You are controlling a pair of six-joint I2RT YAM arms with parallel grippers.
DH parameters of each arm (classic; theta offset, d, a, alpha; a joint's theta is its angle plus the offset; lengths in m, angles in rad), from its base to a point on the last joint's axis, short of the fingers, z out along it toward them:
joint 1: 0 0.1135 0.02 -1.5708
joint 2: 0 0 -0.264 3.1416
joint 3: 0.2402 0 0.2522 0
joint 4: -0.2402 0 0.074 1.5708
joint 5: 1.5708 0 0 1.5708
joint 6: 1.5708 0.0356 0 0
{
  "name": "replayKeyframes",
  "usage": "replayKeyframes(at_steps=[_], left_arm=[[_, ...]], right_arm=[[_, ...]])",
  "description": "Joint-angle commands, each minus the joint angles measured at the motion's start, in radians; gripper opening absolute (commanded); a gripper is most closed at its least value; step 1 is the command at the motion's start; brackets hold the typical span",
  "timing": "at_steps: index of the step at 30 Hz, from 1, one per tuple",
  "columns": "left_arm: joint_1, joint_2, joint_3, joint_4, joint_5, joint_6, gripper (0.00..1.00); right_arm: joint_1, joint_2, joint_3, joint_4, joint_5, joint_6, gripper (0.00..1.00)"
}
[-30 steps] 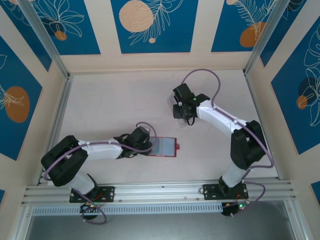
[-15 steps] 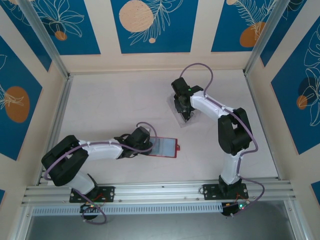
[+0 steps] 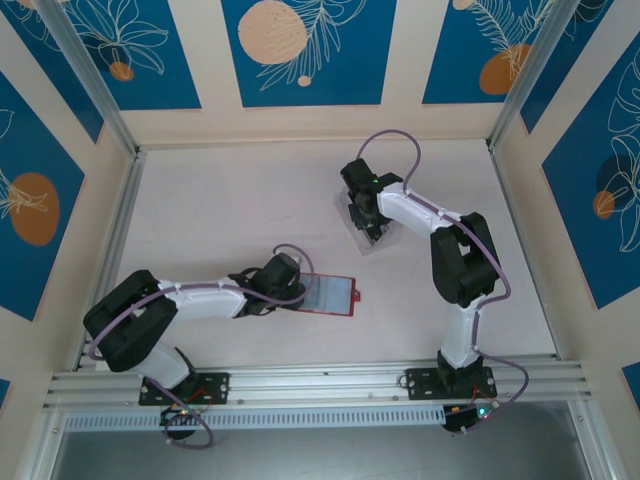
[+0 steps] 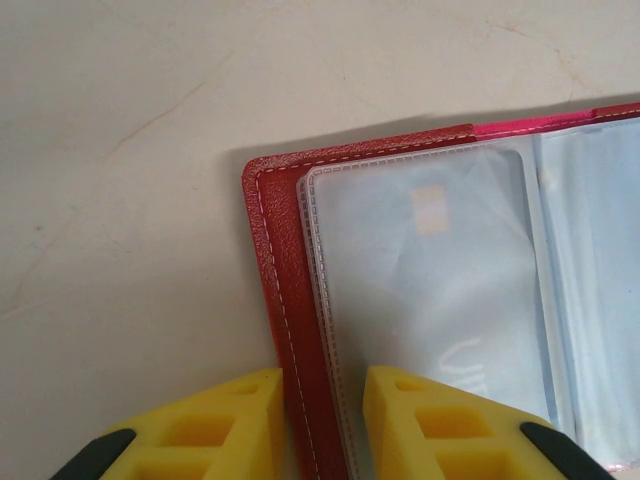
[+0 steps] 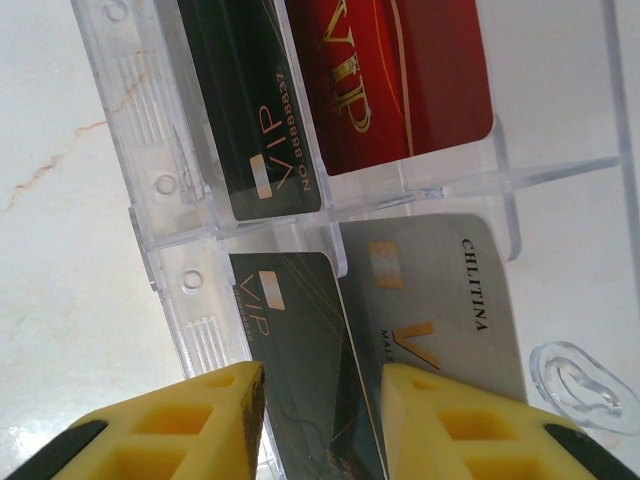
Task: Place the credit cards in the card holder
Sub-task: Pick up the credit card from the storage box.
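The edge of the open card holder (image 4: 282, 210) is straddled by the left end effector (image 4: 323, 380), fingers slightly apart. A dark credit card (image 5: 300, 325) in the clear tray (image 5: 150, 120) is straddled by the parted right end effector (image 5: 322, 372).

Flat red folding wallet (image 3: 328, 294) is seen lying open on pale table (image 3: 220, 210), shiny grey inside turned up. Left gripper (image 3: 298, 293) is set at its left edge. Right gripper (image 3: 371, 226) is held over clear plastic tray (image 3: 366, 244), well apart from wallet.
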Motion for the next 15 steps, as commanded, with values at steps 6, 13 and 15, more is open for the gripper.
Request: replayKeyframes(at_steps=[6,13,15], left_arm=[[-0.029,0.058,-0.012,-0.021,0.06,-0.014,0.27],[-0.029,0.06,-0.014,-0.022,0.059,-0.016,0.27],[-0.029,0.062,-0.015,-0.02,0.06,-0.016,0.27]], right_arm=[[0.017,0.005,0.013,-0.012,0.006,-0.017,0.32],[0.025,-0.003,0.013,-0.019,0.01,-0.021,0.29],[0.026,-0.002,0.014,-0.021,0.005,-0.021,0.28]])
